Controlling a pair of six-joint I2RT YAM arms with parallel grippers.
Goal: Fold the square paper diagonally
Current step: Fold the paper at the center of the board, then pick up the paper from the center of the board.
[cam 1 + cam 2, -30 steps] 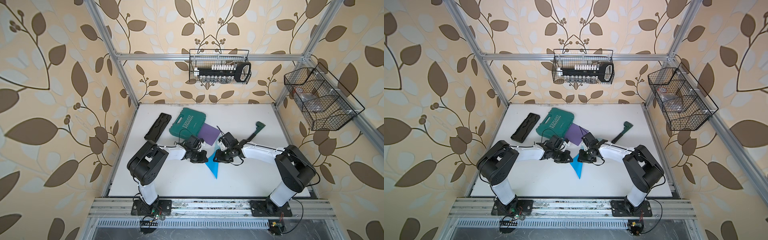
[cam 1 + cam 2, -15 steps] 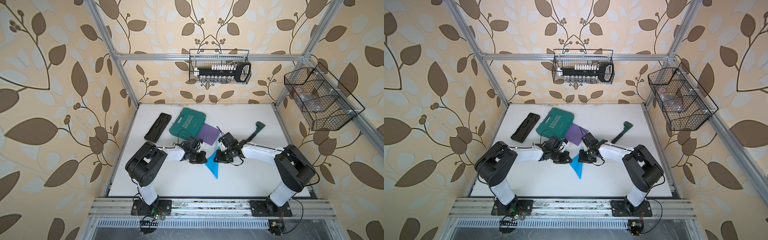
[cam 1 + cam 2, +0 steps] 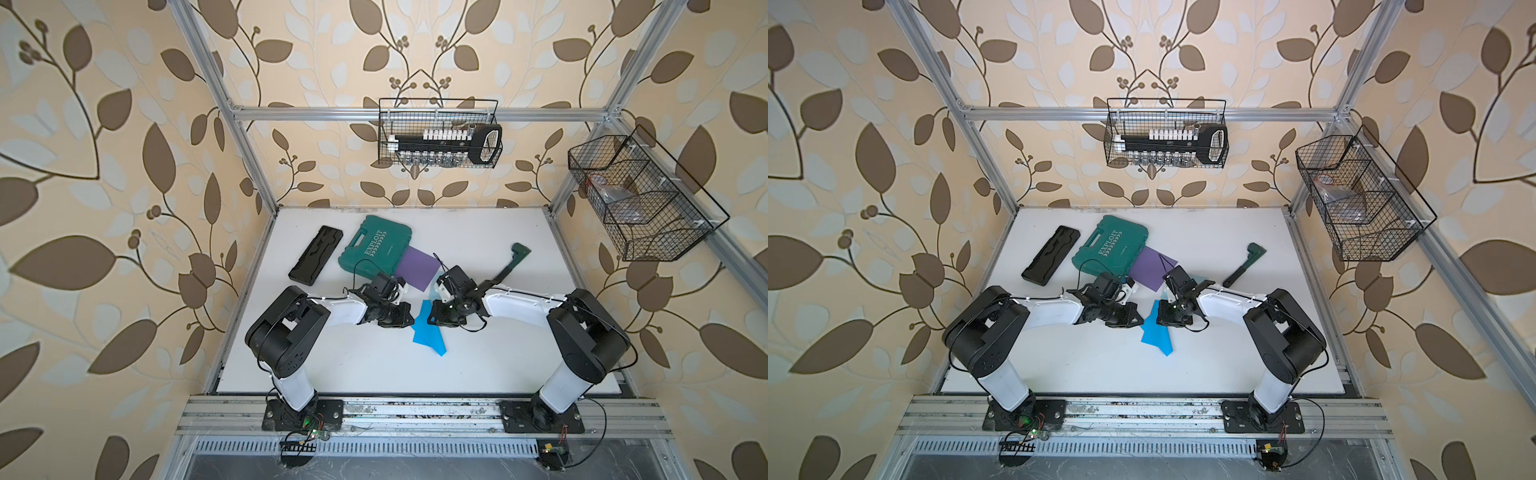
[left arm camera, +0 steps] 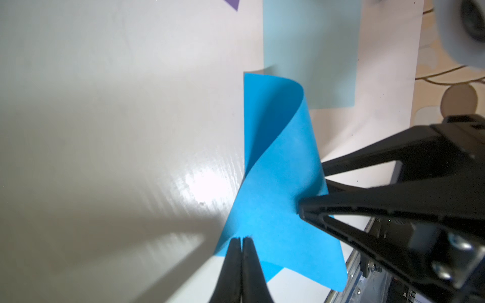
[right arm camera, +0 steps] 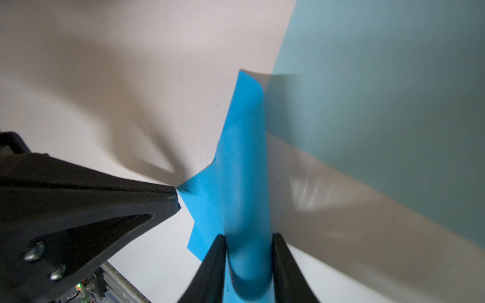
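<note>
Fingers, left: the left gripper (image 4: 240, 240) has its fingers (image 4: 231, 270) pressed tight together, and the tips pinch a corner of the blue paper (image 4: 275, 210).
Fingers, right: the right gripper (image 5: 248, 235) stands part-open, with its fingers (image 5: 214, 265) on either side of the paper's curled bend. The curl fills the gap. I cannot tell whether they squeeze it.
Blue paper: in both top views (image 3: 428, 336) (image 3: 1156, 334) it sits near the middle of the white table (image 3: 478, 365), between the two gripper tips. One part lies flat and the other is lifted and bent over in a soft curve, not creased.
Gripper spacing: the tips are near each other, facing across the paper and not touching.
Pale blue sheet (image 4: 309, 52): flat on the table, just beyond the blue paper.
Purple sheet (image 3: 417, 272): flat, farther back, beside the green case (image 3: 376, 245).
Black tray (image 3: 316, 261): left of the case, near the table's left edge.
Green-headed tool (image 3: 509, 266): lying behind the right arm.
Back basket (image 3: 440, 133): hung on the rear wall, holding a black rack of sockets.
Side basket (image 3: 640, 199): hung on the right wall.
</note>
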